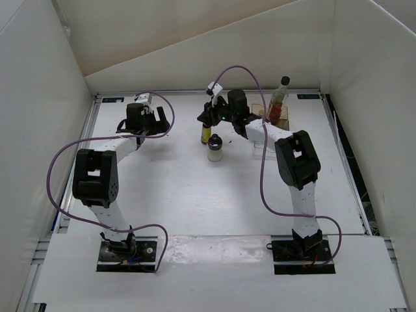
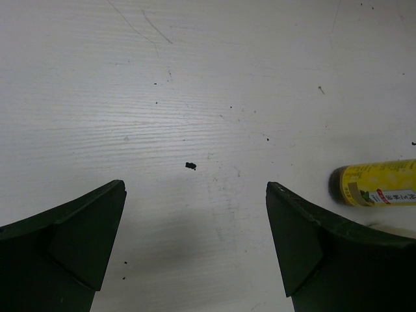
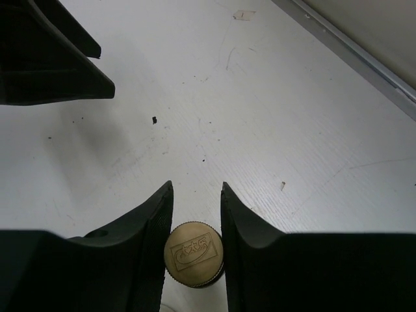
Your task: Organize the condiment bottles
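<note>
Three bottles on the white table (image 1: pixel 169 188), one of each kind, one gripped.
Nearest stands one squat whitish dark-capped bottle (image 1: pixel 215 149). Just behind it is one small yellow bottle (image 1: pixel 206 132), its brown ribbed cap (image 3: pixel 194 253) pinched between the nearly closed fingers of the right tool (image 3: pixel 197 186). The left tool (image 2: pixel 195 187) gapes wide over bare table, holding nothing. Farthest, one tall clear bottle with black cap and red label (image 1: pixel 279 99) sits in the clear brownish rectangular tray (image 1: pixel 259 109).

**Left wrist cam: 2 bottles peeking in**

Left gripper (image 2: pixel 195 187) has its 2 dark fingers (image 2: pixel 84 240) spread wide over the white table (image 2: pixel 195 78). There's a tiny black speck (image 2: pixel 190 166) between them. A yellow bottle (image 2: pixel 377 184) pokes in from the right edge, just above the right-hand finger, brownish end pointing left, with a sliver of a whitish one below it.
</note>
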You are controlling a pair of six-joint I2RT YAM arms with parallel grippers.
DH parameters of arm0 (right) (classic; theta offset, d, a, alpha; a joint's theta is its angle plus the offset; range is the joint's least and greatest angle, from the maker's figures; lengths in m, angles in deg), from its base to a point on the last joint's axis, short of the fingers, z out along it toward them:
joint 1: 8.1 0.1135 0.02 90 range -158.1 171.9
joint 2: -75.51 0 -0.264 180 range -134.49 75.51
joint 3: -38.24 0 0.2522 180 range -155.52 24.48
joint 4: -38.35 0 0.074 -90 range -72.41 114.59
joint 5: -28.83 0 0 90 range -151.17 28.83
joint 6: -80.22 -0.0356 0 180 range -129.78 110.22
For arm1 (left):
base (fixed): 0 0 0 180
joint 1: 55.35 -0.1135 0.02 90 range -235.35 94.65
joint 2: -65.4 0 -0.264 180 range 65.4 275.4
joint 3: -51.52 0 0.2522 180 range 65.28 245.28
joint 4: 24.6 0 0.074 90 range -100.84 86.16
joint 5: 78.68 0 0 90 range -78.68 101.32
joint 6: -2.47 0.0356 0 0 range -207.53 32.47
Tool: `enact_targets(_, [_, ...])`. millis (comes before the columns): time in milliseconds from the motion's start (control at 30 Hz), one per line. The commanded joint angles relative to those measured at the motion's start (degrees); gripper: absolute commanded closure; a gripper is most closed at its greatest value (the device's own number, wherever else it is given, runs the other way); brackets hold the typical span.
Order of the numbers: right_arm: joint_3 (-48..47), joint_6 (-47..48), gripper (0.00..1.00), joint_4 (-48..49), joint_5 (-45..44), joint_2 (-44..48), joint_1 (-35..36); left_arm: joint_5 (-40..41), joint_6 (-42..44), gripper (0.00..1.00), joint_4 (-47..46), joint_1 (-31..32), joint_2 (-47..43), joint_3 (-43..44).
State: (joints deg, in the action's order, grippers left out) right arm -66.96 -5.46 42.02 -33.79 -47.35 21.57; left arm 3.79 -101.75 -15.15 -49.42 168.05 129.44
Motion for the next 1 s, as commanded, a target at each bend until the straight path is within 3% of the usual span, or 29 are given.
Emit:
enact_targets(0, [-2.3, -2.4, 0.75, 2.4, 0.9, -0.4, -0.3, -1.0, 0.0, 0.0, -0.3, -0.3, -1.2, 1.3])
enact_targets(200, [-0.6, -2.6, 1.0, 3.2, 1.0, 0.4, -0.4, -1.0, -0.1, 0.0, -0.3, -0.3, -1.2, 1.3])
enact_targets(567, [2.8, 4.4, 1.0, 3.4, -3.2, 6.6, -0.6, -1.2, -0.4, 0.0, -0.1, -0.2, -1.7, 1.4])
enact_targets(967, [9.5, 7.0, 1.0, 5.1, -7.1, 21.4, -4.6, -1.3, -1.1, 0.0, -0.3, 0.7, -2.6, 1.1])
